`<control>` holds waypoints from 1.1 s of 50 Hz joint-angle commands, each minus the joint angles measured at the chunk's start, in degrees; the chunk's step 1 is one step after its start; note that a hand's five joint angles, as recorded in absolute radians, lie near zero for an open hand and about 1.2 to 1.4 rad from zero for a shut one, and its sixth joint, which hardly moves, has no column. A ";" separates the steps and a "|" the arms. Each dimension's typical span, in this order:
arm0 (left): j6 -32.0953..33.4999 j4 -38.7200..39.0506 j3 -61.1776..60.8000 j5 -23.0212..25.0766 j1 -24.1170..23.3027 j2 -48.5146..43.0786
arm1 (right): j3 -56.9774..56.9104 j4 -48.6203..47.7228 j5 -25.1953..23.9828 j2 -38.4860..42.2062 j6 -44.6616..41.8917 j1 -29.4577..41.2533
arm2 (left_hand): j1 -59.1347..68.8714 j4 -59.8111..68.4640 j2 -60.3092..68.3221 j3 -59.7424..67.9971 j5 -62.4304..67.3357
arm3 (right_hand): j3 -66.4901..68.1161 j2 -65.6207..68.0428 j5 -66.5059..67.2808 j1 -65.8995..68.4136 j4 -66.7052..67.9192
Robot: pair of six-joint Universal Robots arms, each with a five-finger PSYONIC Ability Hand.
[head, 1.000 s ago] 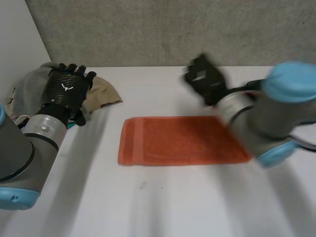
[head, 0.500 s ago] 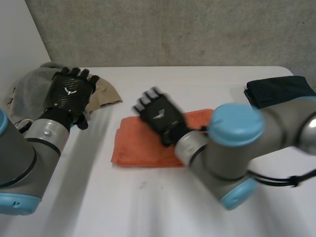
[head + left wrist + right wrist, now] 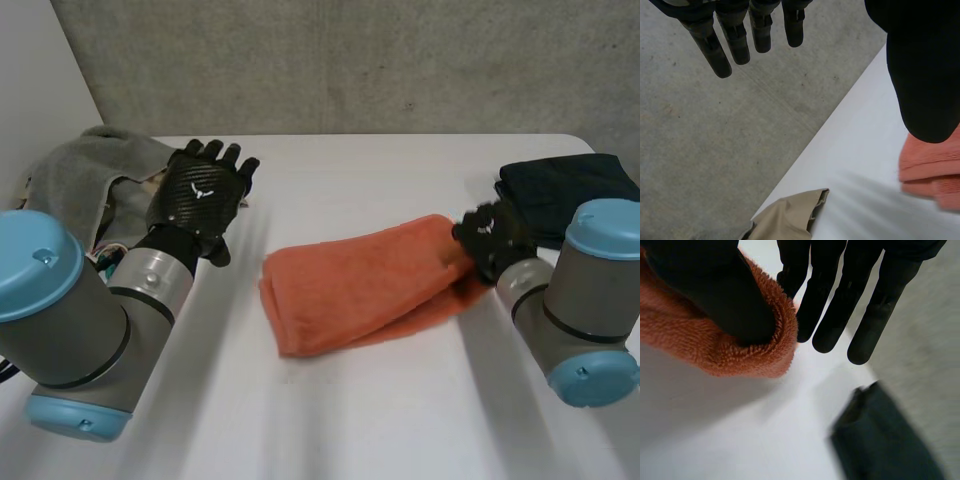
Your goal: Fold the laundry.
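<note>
Pinching the orange towel [image 3: 360, 285], right robot hand [image 3: 488, 240] holds one end.

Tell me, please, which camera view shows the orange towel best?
The head view: the orange towel lies whole, folded over on the table. The right wrist view gives just its end by the right hand; the left wrist view, one corner.

A white table [image 3: 340, 420] runs back to a grey concrete wall [image 3: 350, 60], which is speckled and faintly scored. At the left, a plain white panel [image 3: 30, 90] stands against that wall, its edge slanting down towards the table's far left corner.
</note>
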 commanded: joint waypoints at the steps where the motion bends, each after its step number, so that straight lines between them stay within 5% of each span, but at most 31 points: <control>1: 0.04 -0.09 -0.18 -0.15 0.10 1.45 | -4.38 -3.98 -6.30 -1.12 -7.73 14.05 | -0.71 -1.35 -1.47 -2.10 -2.80 | 11.97 12.47 12.18 17.35 11.44; 3: 0.04 -0.09 -0.54 -0.15 0.27 1.98 | -5.26 -4.77 -12.25 1.93 -7.91 19.75 | -0.71 -1.35 -1.47 -2.10 -2.80 | 11.97 12.47 12.18 17.35 11.44; 10: -1.28 -0.44 -1.68 -2.16 1.07 1.98 | -5.97 -3.46 -21.08 8.80 -8.08 24.09 | -0.38 -1.02 -1.14 -1.77 -2.47 | 11.97 12.47 12.18 17.35 11.44; 12: -2.85 -0.44 -1.59 -4.00 1.07 1.98 | -6.50 -2.94 -20.30 9.69 -7.82 24.01 | -0.21 -0.85 -0.97 -1.60 -2.30 | -17.38 -16.88 -17.17 -12.00 -17.90; 13: -3.21 -0.44 -1.42 -4.36 1.07 1.98 | -6.93 -2.15 -18.47 9.61 -7.04 23.83 | -0.04 -0.68 -0.80 -1.43 -2.13 | -58.03 -57.53 -57.82 -52.65 -58.56; 16: -5.05 -0.53 -0.54 -5.24 0.80 1.89 | -7.03 -1.62 -15.82 8.90 -2.75 23.83 | -0.04 -0.68 -0.80 -1.43 -2.13 | -58.03 -57.53 -57.82 -52.65 -58.56; 22: -7.78 -0.79 2.97 -5.33 -1.30 1.28 | -6.32 -0.74 -14.05 -1.63 23.53 15.50 | -0.04 -0.68 -0.80 -1.43 -2.13 | -58.03 -57.53 -57.82 -52.65 -58.56; 29: -13.05 -1.93 10.18 -5.42 -9.29 -4.60 | -9.82 11.45 -13.09 -4.37 40.16 8.55 | 0.13 -0.51 -0.63 -1.26 -1.96 | -58.03 -57.53 -57.82 -52.65 -58.56; 35: -17.18 -9.22 18.44 -6.91 -14.40 -14.62 | -18.35 22.54 -10.89 2.74 39.11 8.10 | 1.30 0.66 0.54 -0.09 -0.79 | -58.03 -57.53 -57.82 -52.65 -58.56; 43: -21.93 -24.86 24.51 -23.86 -14.84 -25.17 | -25.39 28.97 -14.49 11.79 38.32 8.71 | 1.31 0.67 0.55 -0.08 -0.78 | -58.03 -57.53 -57.82 -52.65 -58.56; 55: -21.58 -26.63 22.84 -22.56 -13.96 -24.21 | -27.16 30.55 -8.79 14.01 23.48 9.51 | 1.64 1.00 0.88 0.25 -0.45 | -58.03 -57.53 -57.82 -52.65 -58.56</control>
